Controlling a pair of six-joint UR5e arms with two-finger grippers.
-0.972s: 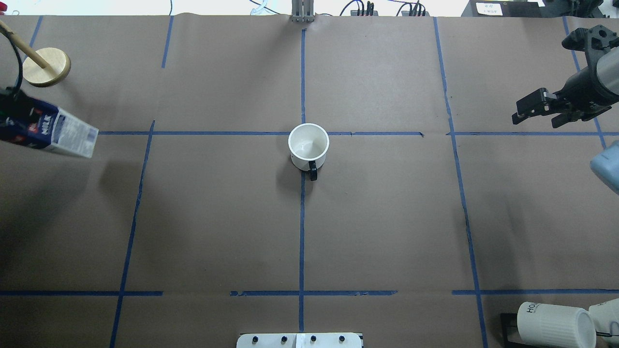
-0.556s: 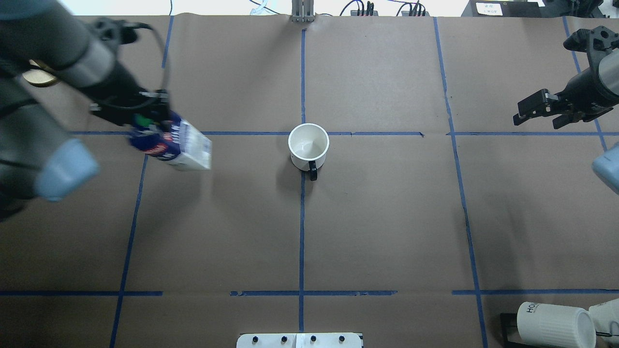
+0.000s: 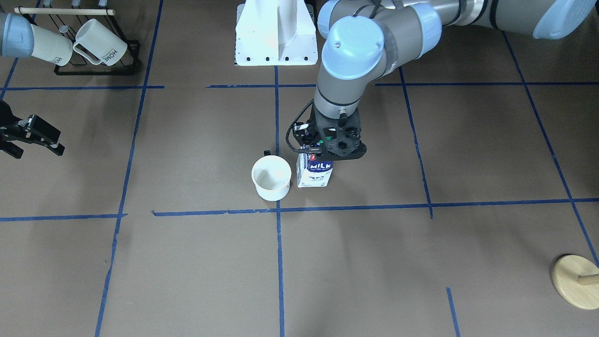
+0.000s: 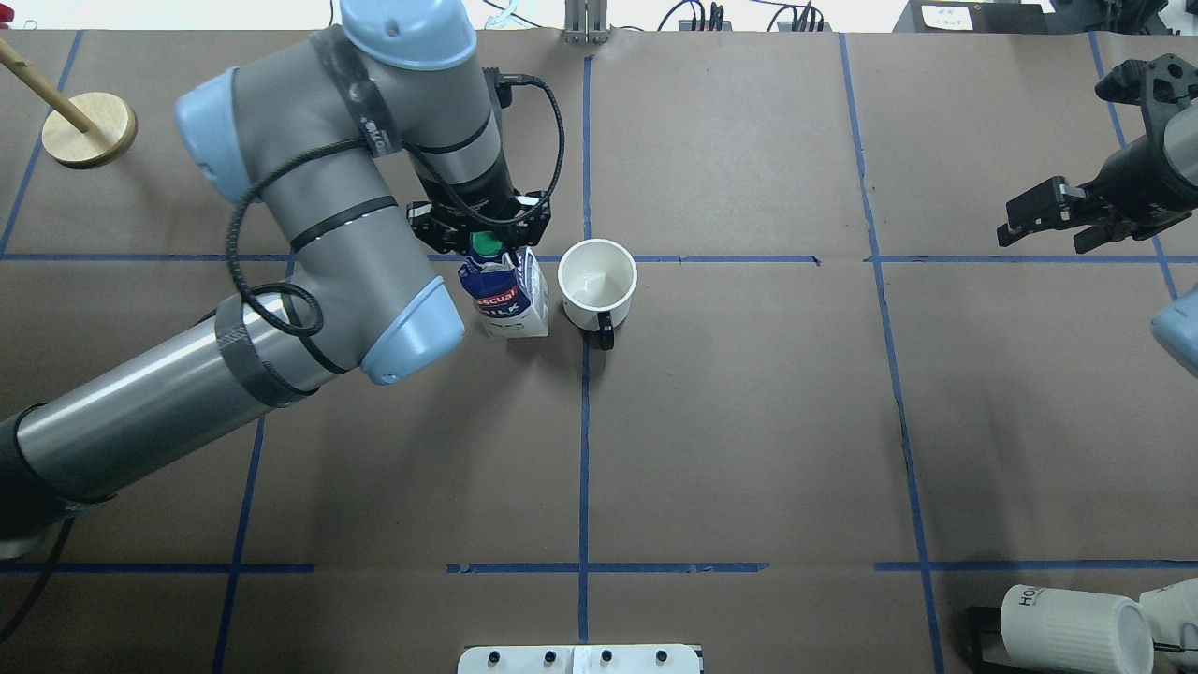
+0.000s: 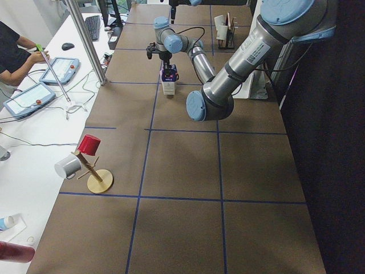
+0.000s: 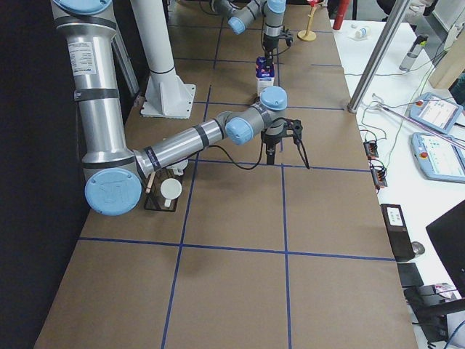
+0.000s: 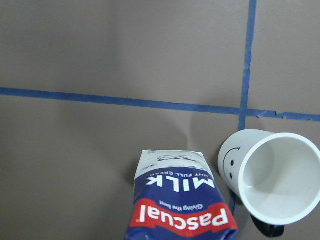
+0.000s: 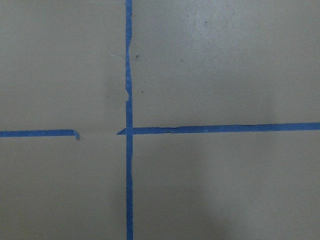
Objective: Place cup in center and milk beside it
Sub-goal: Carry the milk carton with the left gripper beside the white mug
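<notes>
The white cup [image 4: 597,279] stands upright on the crossing of the long blue tape lines [image 4: 587,225], its dark handle towards the robot. The wrist view shows the smiley face on the cup [image 7: 270,185]. The blue and white milk carton [image 4: 506,301] is held upright just left of the cup, a narrow gap between them; the front view shows the carton [image 3: 314,174] with its base just above the surface. My left gripper [image 4: 480,245] is shut on the carton's top at the green cap. My right gripper [image 4: 1041,221] is open and empty, far right.
A black rack of ribbed "HOME" mugs [image 3: 96,44] stands at the near right corner; one such mug [image 4: 1072,625] shows overhead. A wooden peg stand [image 4: 89,129] is at the far left. The robot's white base [image 3: 276,35] is mid-edge. An operator sits beyond the far edge [image 5: 14,51].
My left arm has swung in from the far left with the milk, turning it from tilted to upright beside the cup. The cup has not moved. The right gripper has barely shifted.
</notes>
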